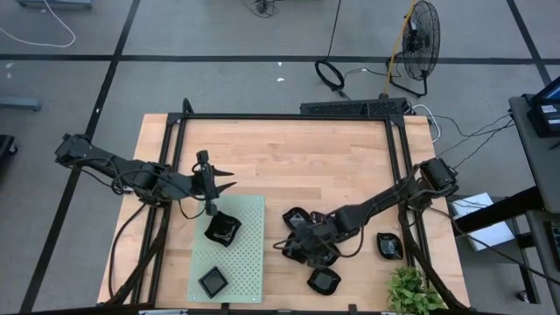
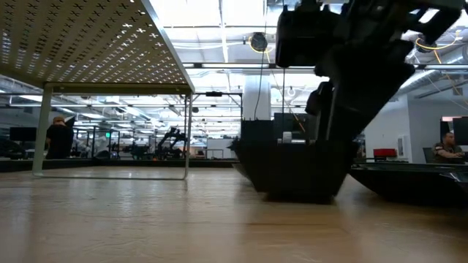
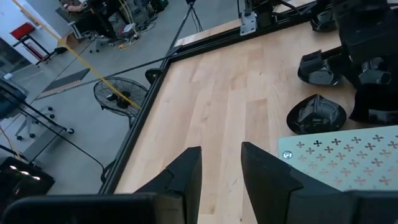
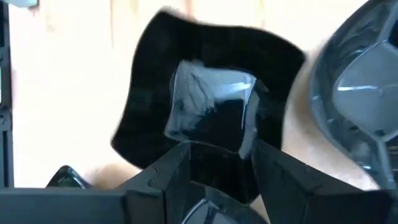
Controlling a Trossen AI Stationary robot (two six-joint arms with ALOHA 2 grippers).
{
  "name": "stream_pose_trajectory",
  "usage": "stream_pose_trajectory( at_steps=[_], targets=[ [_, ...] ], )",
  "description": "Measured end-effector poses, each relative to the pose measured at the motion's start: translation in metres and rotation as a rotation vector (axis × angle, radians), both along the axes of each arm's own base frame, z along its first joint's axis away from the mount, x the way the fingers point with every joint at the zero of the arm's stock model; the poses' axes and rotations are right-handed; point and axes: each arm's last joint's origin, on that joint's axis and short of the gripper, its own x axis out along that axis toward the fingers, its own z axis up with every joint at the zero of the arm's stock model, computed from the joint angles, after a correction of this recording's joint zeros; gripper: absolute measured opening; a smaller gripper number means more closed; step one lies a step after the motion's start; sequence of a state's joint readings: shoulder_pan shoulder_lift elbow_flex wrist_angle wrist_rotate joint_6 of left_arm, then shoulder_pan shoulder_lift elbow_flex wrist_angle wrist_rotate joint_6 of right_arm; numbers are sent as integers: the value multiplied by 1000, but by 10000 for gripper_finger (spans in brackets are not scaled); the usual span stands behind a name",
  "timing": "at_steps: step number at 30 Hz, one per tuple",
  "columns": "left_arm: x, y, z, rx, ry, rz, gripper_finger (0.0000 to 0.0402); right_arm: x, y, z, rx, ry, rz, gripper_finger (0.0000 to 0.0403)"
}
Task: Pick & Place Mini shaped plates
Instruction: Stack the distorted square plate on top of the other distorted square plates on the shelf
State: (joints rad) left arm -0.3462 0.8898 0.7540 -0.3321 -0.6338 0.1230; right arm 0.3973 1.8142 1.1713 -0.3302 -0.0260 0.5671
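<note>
The big wooden table [image 1: 324, 166] holds everything. On its left part stands a pale green raised rack full of little holes. It looks like the spot where the plates are meant to go, because two mini shaped plates already sit on it: one wavy plate [image 1: 222, 229] near the top of the rack and one square plate [image 1: 213, 282] near the bottom.

The other black plates wait in a bunch [image 1: 308, 238] on the right part of the table, close together and some touching. One more plate [image 1: 388, 245] lies a bit off to the right, and another [image 1: 324, 281] sits just below the bunch.

The right end effector [image 4: 219, 163] is down low in the bunch, right over a wavy square plate [image 4: 208, 106]. Its fingers are apart with the plate's near edge between them, so I think it is getting ready to pinch that edge and lift.

The left end effector [image 3: 221, 168] hangs above the top edge of the rack, next to the wavy plate. Its fingers are apart and hold nothing, so it seems to be waiting.
</note>
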Motion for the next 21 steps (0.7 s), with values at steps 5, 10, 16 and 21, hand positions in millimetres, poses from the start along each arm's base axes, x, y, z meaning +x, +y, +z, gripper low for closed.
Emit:
stream_pose_trajectory(
  at_steps=[5,10,16,21],
  targets=[
    [0,0,0,0,0,0,118,0,0,3,2,-12,-7,157],
    [0,0,0,0,0,0,118,0,-2,3,-21,-17,-13,150],
    [0,0,0,-3,-1,2,118,0,-4,2,-49,-16,-25,148],
    [0,0,-1,-1,7,3,118,-3,-6,14,-72,-58,-34,146]
  ],
)
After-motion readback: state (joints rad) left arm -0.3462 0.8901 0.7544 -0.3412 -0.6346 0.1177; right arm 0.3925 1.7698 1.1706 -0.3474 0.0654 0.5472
